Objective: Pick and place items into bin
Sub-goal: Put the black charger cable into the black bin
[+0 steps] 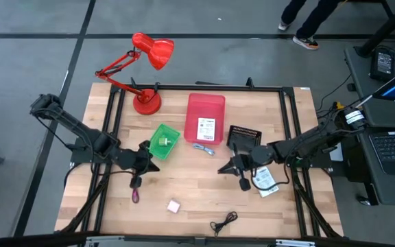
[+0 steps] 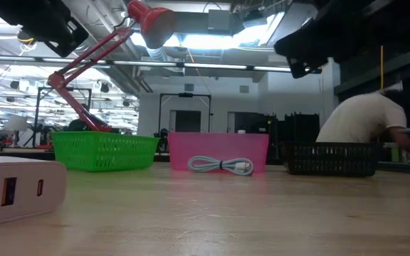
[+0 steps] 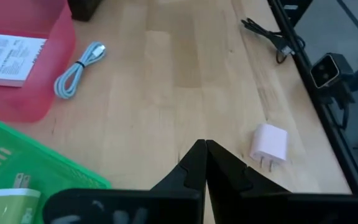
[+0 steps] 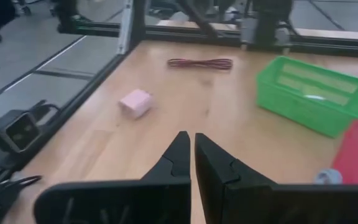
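My left gripper hovers just beside the green bin, fingers pressed together and carrying nothing. My right gripper hangs in front of the black bin, its fingers also together and empty. Both hang high and central, presumably so that either can reach the loose items.

Item positions:
- One white packet already lies in the red bin; a second rests on the desk near my right arm.
- The green-white piece lies in the green bin.
- The pink cube stands on the desk, between the arms, towards the front.
- The purple cord lies just below my left gripper.
- The black cord lies at the front edge.
- The bluish strip lies just outside the red bin.
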Motion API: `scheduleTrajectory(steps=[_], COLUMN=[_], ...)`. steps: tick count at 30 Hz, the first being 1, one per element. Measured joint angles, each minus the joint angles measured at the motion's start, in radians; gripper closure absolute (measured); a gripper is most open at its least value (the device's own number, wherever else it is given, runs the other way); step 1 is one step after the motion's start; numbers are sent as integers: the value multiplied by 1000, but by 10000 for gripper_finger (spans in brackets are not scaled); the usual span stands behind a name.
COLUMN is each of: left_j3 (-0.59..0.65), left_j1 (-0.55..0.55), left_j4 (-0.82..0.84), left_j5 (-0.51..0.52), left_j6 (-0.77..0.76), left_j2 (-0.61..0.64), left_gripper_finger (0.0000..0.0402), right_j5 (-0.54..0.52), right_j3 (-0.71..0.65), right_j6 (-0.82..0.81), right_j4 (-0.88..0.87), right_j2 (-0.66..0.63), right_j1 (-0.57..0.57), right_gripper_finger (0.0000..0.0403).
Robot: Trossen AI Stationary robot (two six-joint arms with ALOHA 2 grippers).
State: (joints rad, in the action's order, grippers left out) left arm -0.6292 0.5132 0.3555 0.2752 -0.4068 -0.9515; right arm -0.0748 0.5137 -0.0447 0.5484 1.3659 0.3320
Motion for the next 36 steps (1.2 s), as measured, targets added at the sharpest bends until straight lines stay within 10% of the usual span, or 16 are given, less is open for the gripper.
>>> scheduleTrajectory(steps=[13,36], left_j3=[0,1], left_j1=[11,11], left_j4=[-53,-105], left_j5=[48,47], left_j6=[1,32], left_j2=[-93,-211], left_gripper_finger=[398,398], right_j5=[-94,-136], right_j3=[286,642], right_j6=[-77,-204], right_j4=[-590,-989], right_j2=[0,244], right_j1=[133,326], right_gripper_finger=[345,246])
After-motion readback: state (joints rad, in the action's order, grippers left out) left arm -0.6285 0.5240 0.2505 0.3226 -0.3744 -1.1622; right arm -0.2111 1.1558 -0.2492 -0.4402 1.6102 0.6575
